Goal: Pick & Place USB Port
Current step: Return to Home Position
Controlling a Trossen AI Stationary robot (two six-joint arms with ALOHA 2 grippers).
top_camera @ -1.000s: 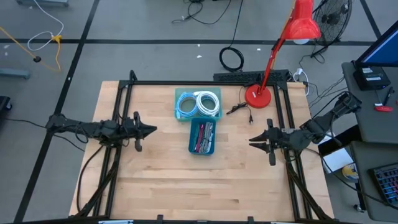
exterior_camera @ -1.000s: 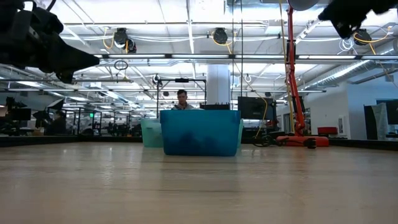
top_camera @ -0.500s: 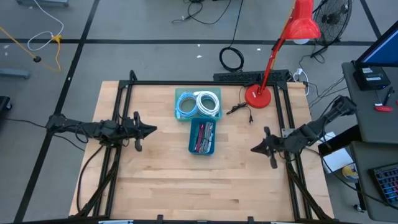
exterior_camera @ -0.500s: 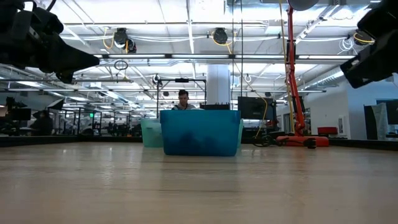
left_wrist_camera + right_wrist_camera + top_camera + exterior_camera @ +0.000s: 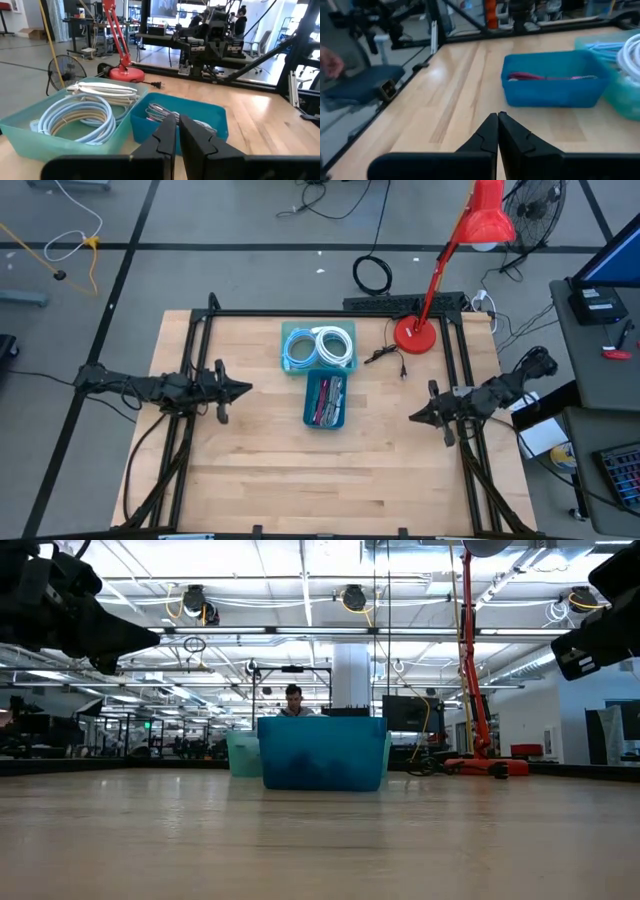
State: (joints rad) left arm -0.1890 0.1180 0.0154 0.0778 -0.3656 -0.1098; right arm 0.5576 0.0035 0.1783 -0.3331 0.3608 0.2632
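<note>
Slim black jointed arms; left claw point(image 5: 244, 389) and right claw point(image 5: 414, 418) carry tapered matte-black fingers point(image 5: 165, 139).

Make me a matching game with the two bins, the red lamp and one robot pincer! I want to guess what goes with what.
Things:
1. green bin
2. blue bin
3. red lamp
4. right pincer

Clues:
A. shut, hanging over the right side of the table
B. holds white and light-blue coiled cables
C. stands near the table's back right corner
D. holds thin red and dark cables

Right pairs: 1-B, 2-D, 3-C, 4-A
</note>
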